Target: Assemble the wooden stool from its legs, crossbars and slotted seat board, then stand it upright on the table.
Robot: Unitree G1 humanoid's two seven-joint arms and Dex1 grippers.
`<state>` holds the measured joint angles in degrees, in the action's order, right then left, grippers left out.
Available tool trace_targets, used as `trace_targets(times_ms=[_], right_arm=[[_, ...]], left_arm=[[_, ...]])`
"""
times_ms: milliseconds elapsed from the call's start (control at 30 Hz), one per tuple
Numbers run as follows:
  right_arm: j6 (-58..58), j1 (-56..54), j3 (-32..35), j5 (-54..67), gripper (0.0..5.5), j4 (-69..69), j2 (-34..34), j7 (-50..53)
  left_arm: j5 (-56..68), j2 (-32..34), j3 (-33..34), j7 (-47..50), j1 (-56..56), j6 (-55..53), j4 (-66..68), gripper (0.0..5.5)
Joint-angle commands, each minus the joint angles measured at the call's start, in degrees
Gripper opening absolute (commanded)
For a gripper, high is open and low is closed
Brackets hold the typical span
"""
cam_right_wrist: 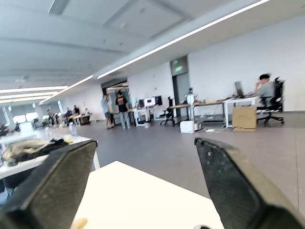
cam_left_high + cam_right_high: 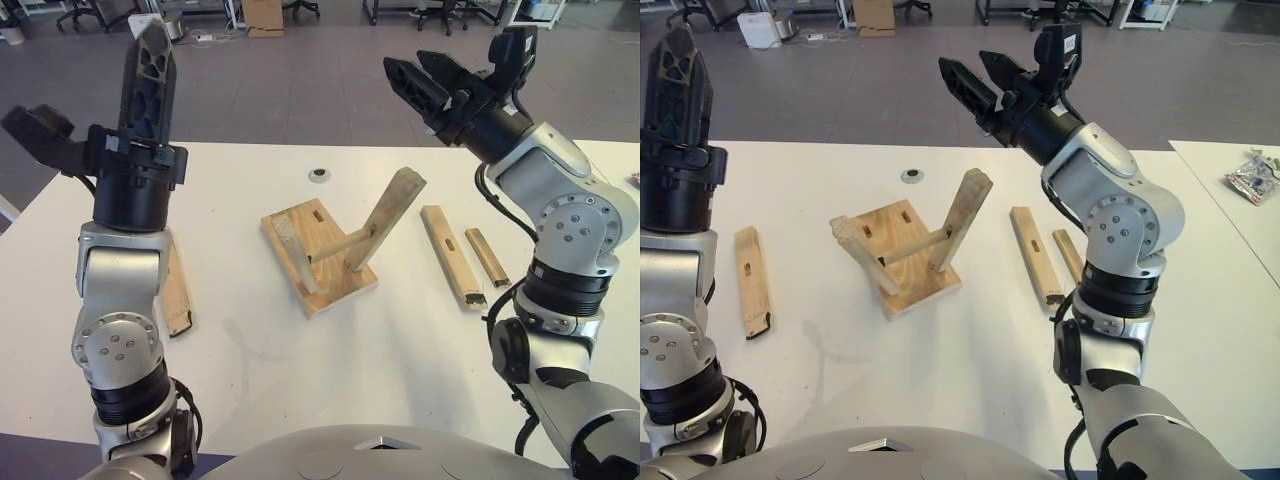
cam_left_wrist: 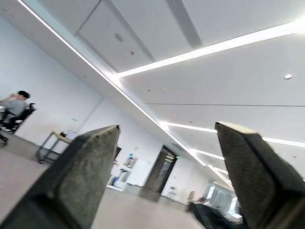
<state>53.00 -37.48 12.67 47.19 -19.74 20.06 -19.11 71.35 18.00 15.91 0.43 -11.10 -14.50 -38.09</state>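
Observation:
The slotted seat board (image 2: pixel 335 285) lies flat mid-table. One leg (image 2: pixel 388 215) stands tilted in it, a second leg (image 2: pixel 297 256) stands up from its near left side, and a crossbar (image 2: pixel 338 246) joins the two. A loose leg (image 2: pixel 452 255) and a short crossbar (image 2: pixel 487 257) lie to the right; another loose leg (image 2: pixel 752 280) lies to the left. My left gripper (image 2: pixel 150 70) is raised high at the left, pointing up, open and empty, its fingers (image 3: pixel 81 181) spread. My right gripper (image 2: pixel 418 72) hovers open above the table's far side, holding nothing.
A small round disc (image 2: pixel 318 175) sits on the white table (image 2: pixel 400 360) behind the seat board. A packet (image 2: pixel 1252 175) lies on a neighbouring table at the right. Bare tabletop stretches in front of the board.

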Motion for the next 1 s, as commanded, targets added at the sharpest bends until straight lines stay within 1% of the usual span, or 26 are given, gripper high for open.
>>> trace_targets(times_ms=[33,200,267,300,333,400,467,533,600,667,767,800,867,1000], right_arm=[[4.3,8.7,-2.8,0.6,3.84,-3.5,5.3,-3.6],[2.6,15.0,-5.7,-2.8,3.84,-2.8,9.1,-7.2],[-2.7,13.4,-6.3,-8.5,3.84,3.6,12.2,-9.2],[-6.6,11.1,-6.1,-12.3,3.84,8.1,13.1,-8.5],[-10.5,8.7,-5.8,-15.8,3.84,12.1,13.4,-6.9],[-15.6,4.5,-3.7,-18.3,3.84,16.8,11.4,-4.2],[-17.0,4.2,-2.9,-17.2,3.84,15.6,8.7,-4.2],[-17.7,6.0,-2.7,-16.6,3.84,14.1,7.6,-4.8],[-18.8,6.4,-1.7,-17.4,3.84,15.5,7.5,-4.6],[-20.9,6.5,-0.2,-19.3,3.84,19.0,8.3,-3.8],[-25.6,6.5,4.1,-21.8,3.84,24.9,8.6,-0.4],[-26.7,6.6,4.7,-22.9,3.84,26.6,8.9,0.4],[-29.7,8.2,1.5,-28.1,3.84,28.7,10.3,0.4],[-41.6,11.7,-14.9,-46.4,3.84,32.0,13.8,-2.8]], left_arm=[[-4.8,-1.4,-0.8,-1.1,2.7,0.6,1.4,3.66],[-7.3,-3.0,0.1,-2.7,4.0,1.6,2.8,3.66],[-7.9,-3.6,0.1,-3.3,3.7,1.8,3.3,3.66],[-8.4,-3.7,0.0,-3.8,3.7,1.8,3.8,3.66],[-8.9,-3.8,-0.2,-4.4,3.6,1.8,4.3,3.66],[-11.2,-3.1,-1.0,-6.7,3.2,1.5,6.6,3.66],[-18.0,0.1,-2.7,-11.5,1.0,1.3,14.8,3.66],[-31.2,6.2,-6.4,-16.8,-3.0,4.3,28.9,3.66],[-41.6,9.9,-9.3,-19.1,-6.7,7.7,42.2,3.66],[-46.8,10.6,-10.6,-22.4,-7.4,11.4,51.1,3.66],[-50.3,9.1,-11.4,-26.1,-7.1,15.4,57.5,3.66],[-51.6,8.8,-11.9,-26.9,-7.3,16.3,59.1,3.66],[-56.0,9.1,-14.4,-28.7,-7.9,18.7,61.8,3.66],[-62.5,8.9,-18.4,-30.6,-8.2,21.5,63.5,3.66]])
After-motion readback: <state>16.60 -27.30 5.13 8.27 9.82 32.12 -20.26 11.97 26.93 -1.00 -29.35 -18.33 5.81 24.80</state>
